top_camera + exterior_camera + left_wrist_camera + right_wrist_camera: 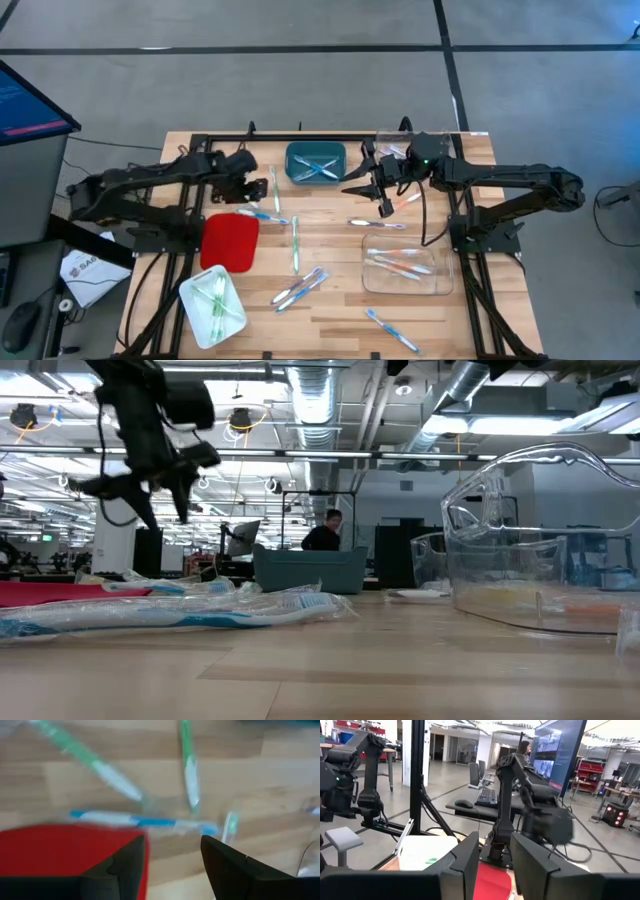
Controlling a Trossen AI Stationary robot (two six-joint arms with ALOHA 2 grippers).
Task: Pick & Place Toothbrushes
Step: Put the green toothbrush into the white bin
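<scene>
The left gripper (172, 865) hangs with fingers spread, empty, above the red tray (229, 241), just over its edge nearest a blue-and-white toothbrush (145, 821) and two green ones. The right gripper (365, 185), raised beside the teal bin (315, 163), has fingers partly parted; it holds nothing. Thin toothbrushes (300, 288) lie scattered on the surface beyond the red tray.

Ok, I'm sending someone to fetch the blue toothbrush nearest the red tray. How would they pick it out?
Start at the red tray on the left half of the wooden table. Just past its far edge, under the left gripper, lies the blue toothbrush. Its neighbours there are green; it alone is blue and white, lying crosswise along the tray's edge.
</scene>
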